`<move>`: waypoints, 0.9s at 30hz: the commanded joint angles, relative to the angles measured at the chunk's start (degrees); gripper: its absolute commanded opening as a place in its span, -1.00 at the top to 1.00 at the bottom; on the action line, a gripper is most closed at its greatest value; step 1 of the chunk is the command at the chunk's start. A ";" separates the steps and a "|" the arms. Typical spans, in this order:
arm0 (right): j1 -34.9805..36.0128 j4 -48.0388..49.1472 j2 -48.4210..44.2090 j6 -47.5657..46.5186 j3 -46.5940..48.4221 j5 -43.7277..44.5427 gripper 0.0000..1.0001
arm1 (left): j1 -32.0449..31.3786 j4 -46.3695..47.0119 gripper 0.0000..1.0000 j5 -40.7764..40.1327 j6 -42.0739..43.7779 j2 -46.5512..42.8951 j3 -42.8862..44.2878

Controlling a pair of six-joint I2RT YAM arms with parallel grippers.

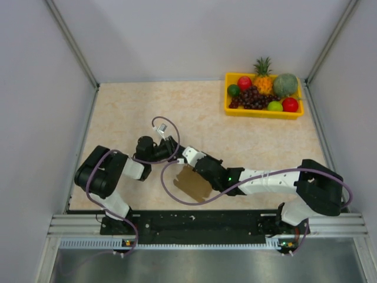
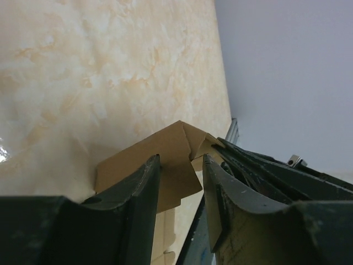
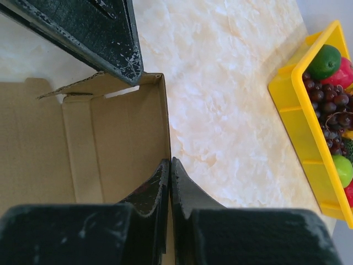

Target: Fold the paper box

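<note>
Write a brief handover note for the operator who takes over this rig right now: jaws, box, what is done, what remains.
Right gripper: jaws shut on an upright side wall of the paper box.
Left gripper: jaws apart, straddling a box corner; grip unclear.
Box: on the table, near side, apart from the yellow fruit tray.
Done: one side wall up, one corner formed.
Left: remaining walls and flaps; box not yet closed.

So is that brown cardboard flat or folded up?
Partly folded: the paper box has one wall upright, pinched by the right pincer; its inside lies open.
</note>
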 commanded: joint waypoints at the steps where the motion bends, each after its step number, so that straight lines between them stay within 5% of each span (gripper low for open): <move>1: 0.61 2.39 -1.76 0.32 0.11 -0.06 1.00 | 0.01 -7.73 0.15 -0.14 10.92 -5.42 0.58; 10: 0.61 2.31 -2.72 0.58 -0.42 -0.06 1.00 | 2.64 6.21 0.07 2.40 7.43 -4.74 -4.34; 23: 0.61 2.22 -2.55 0.06 -0.24 -0.50 1.00 | 5.37 35.05 0.56 3.72 -7.35 9.86 -8.13; 27: 0.61 2.04 -2.37 0.23 -0.33 -0.42 1.00 | 5.46 34.70 0.32 3.90 -5.77 8.73 -8.47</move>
